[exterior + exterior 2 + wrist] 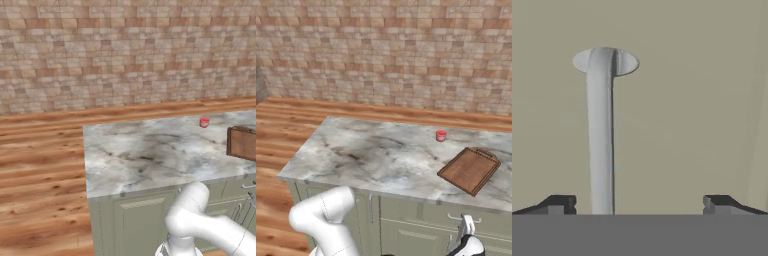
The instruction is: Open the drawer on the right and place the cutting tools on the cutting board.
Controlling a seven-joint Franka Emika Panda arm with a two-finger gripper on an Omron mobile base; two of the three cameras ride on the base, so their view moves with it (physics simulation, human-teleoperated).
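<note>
The reddish-brown cutting board (468,170) lies on the marble counter's right part, and it reaches the right edge of the left base view (243,142). Below it, my gripper (466,226) is pressed up close to the olive drawer front (687,125). In the hand view the gripper (639,205) is open. The drawer's grey bar handle (601,135) runs between the two dark fingertips (557,204), nearer the left one, with neither pad touching it. The drawer is shut, so the cutting tools are hidden.
A small red cup (441,135) stands on the marble counter (371,155) behind the board. Olive cabinet doors and drawers (145,220) run under the counter. Wooden floor (40,170) lies to the left, and a brick wall rises behind.
</note>
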